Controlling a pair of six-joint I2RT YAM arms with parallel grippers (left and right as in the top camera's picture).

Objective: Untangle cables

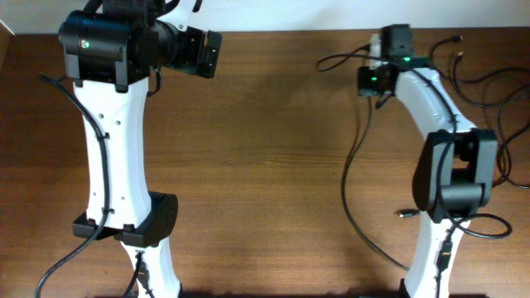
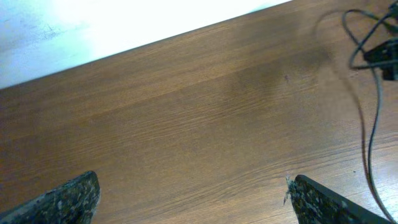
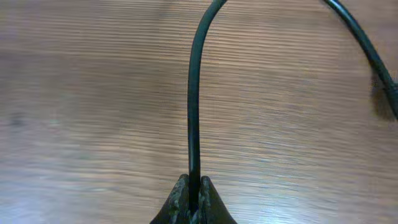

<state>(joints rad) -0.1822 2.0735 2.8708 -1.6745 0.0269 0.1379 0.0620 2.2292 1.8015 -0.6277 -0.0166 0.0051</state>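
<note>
My right gripper (image 3: 194,184) is shut on a thin black cable (image 3: 193,106) that rises straight from between its fingertips and bends away to the right. From overhead, the right gripper (image 1: 370,83) sits at the back right. That cable (image 1: 348,178) trails from it in a long curve toward the front edge. More cables (image 1: 489,79) lie looped at the far right, with a small plug (image 1: 403,213) near the right arm. My left gripper (image 2: 193,180) is open wide over bare wood, at the back left in the overhead view (image 1: 207,51), far from any cable.
The wooden table (image 1: 265,165) ends at a pale wall strip along the back (image 2: 124,25). The left arm's white link (image 1: 112,141) and the right arm's base (image 1: 451,178) stand on either side. The held cable (image 3: 367,46) loops back through the right wrist view's upper right.
</note>
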